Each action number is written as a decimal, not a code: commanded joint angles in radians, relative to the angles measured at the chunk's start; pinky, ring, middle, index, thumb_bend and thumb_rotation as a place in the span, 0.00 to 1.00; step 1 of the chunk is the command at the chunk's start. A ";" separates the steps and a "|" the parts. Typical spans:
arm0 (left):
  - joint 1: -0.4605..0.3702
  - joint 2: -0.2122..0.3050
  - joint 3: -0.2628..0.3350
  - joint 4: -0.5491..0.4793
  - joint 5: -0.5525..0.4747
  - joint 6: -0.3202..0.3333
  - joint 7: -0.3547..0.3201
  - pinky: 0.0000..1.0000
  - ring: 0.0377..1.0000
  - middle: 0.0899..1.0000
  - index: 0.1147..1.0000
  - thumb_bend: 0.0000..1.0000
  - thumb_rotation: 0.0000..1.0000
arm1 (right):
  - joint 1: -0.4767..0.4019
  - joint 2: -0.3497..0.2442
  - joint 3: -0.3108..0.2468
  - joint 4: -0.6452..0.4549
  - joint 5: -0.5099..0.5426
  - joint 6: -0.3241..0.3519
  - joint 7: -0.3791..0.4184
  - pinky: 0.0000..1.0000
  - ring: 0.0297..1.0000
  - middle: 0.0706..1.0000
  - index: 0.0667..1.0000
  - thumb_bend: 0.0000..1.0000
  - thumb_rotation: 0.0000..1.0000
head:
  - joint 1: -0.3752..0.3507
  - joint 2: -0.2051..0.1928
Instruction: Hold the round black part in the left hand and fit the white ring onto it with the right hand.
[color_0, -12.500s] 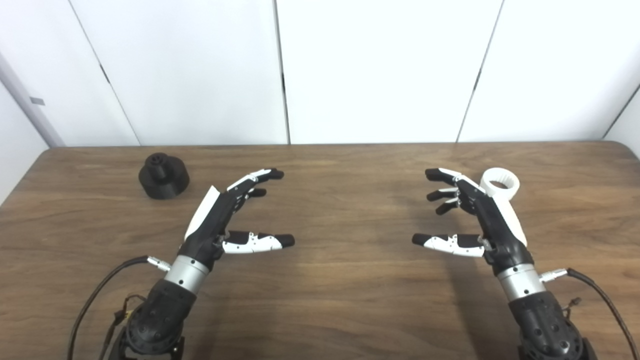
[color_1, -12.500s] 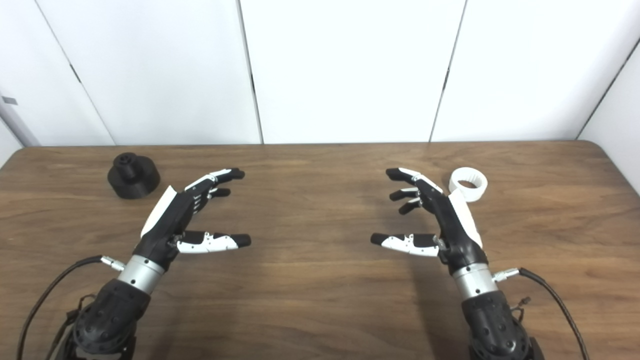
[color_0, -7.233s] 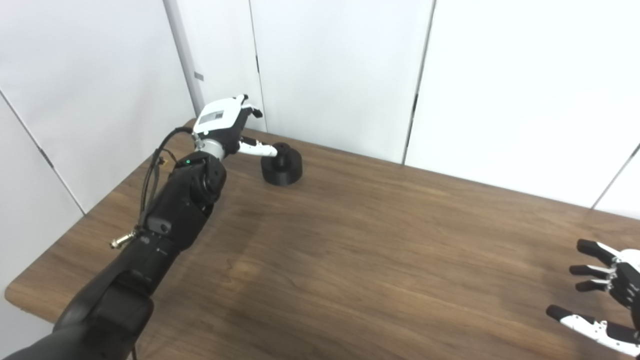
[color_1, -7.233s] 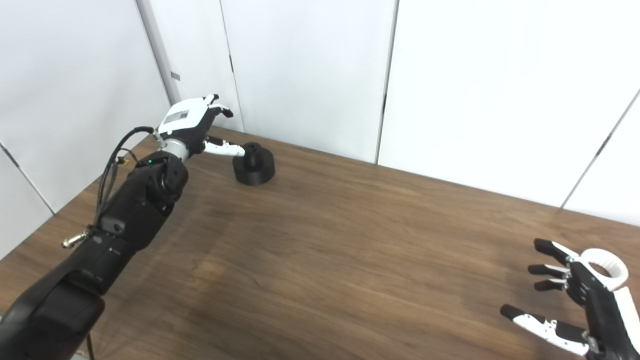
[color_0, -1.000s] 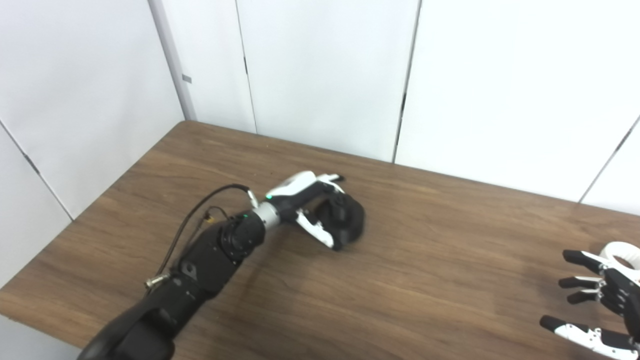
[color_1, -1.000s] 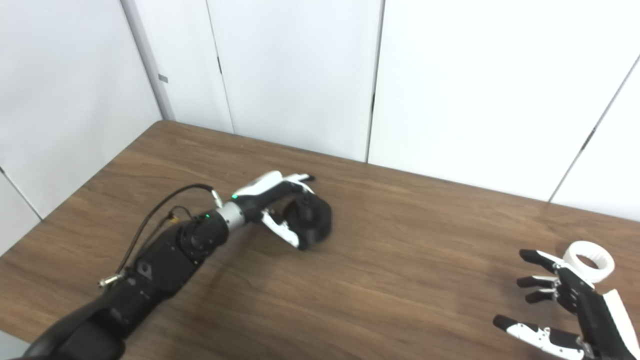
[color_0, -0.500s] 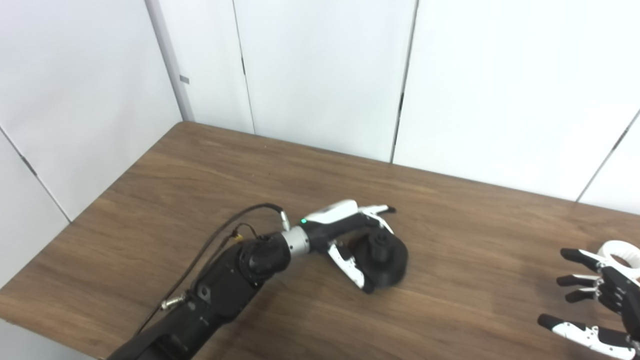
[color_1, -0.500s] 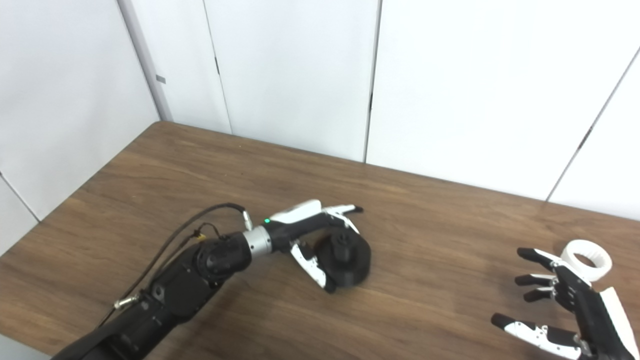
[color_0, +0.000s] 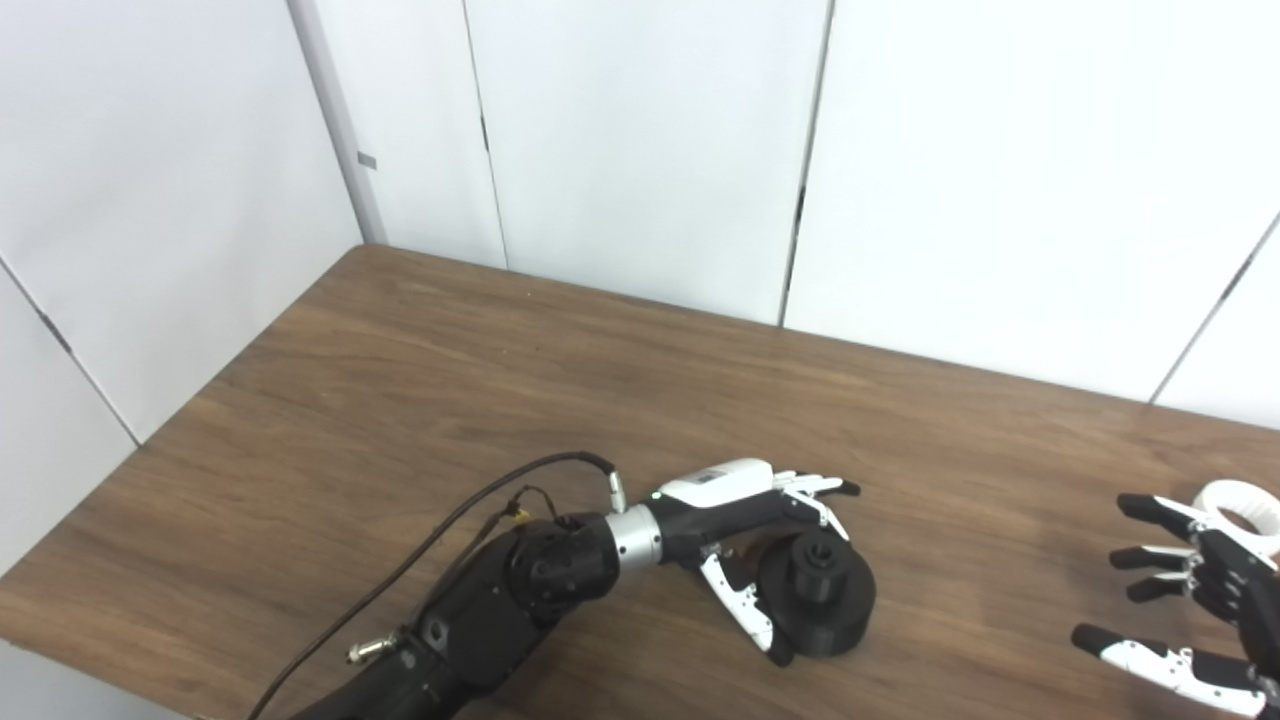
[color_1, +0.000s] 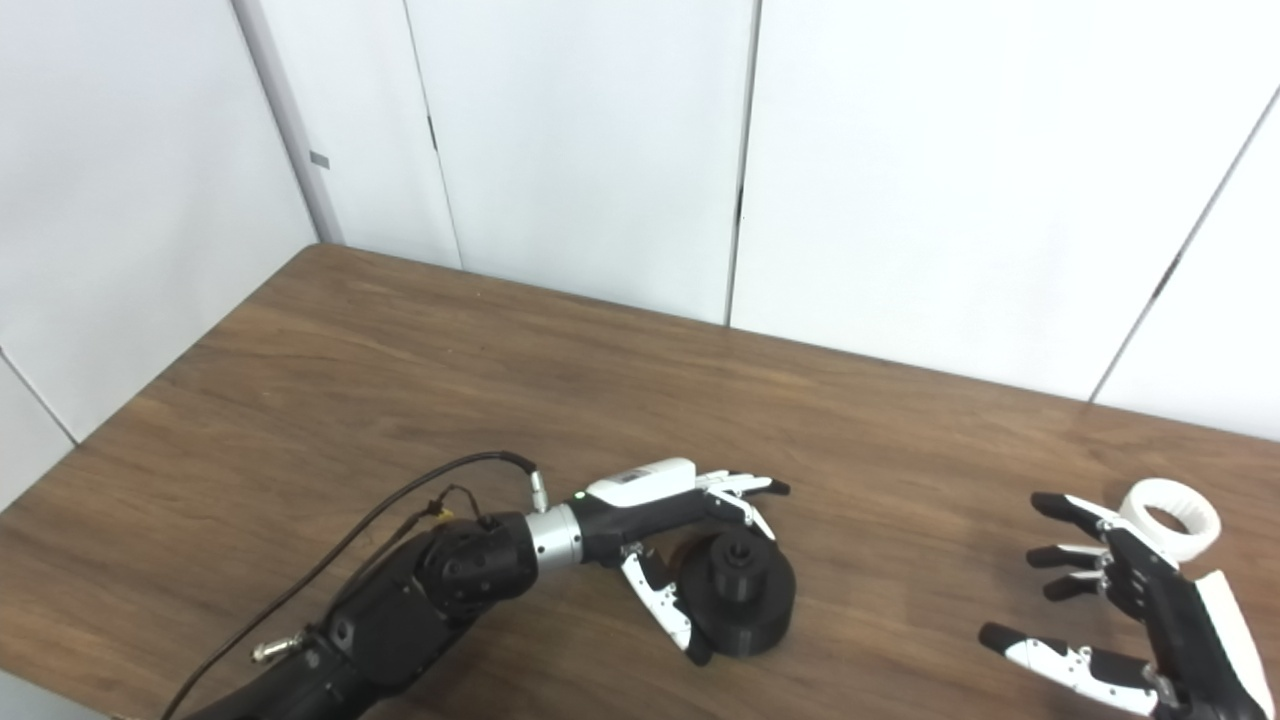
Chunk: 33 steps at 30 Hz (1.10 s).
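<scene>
Round part (color_1: 738, 598) on table (color_1: 400, 380) w/ left hand (color_1: 690, 530) around it; ring (color_1: 1170, 519) far right, behind right hand (color_1: 1130, 620).

No readable text, brand, number or sign is showing anywhere. A small pale label (color_1: 632, 475) is sitting on the white back of the left hand (color_1: 672, 500), but its print is blurring out too small to read. A small grey tag (color_1: 319, 159) is showing on the wall strip far behind that hand, and nothing on it is legible either.
</scene>
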 joint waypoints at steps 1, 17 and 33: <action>-0.026 0.003 -0.003 -0.019 0.004 -0.032 0.004 1.00 1.00 1.00 0.42 0.52 0.07 | -0.035 -0.001 -0.008 -0.046 0.000 -0.010 -0.016 0.52 0.64 0.80 0.75 0.69 0.09 | -0.005 0.003; -0.026 0.036 -0.037 0.013 0.149 -0.088 0.052 1.00 1.00 0.99 0.42 0.52 0.07 | -0.049 0.014 0.006 -0.053 -0.037 -0.031 -0.023 0.53 0.63 0.80 0.74 0.68 0.09 | -0.083 0.029; -0.001 0.122 -0.019 0.017 0.105 -0.137 0.049 1.00 1.00 0.99 0.42 0.52 0.07 | -0.175 0.012 0.001 -0.134 -0.160 0.063 -0.025 0.51 0.63 0.78 0.74 0.68 0.16 | -0.539 -0.007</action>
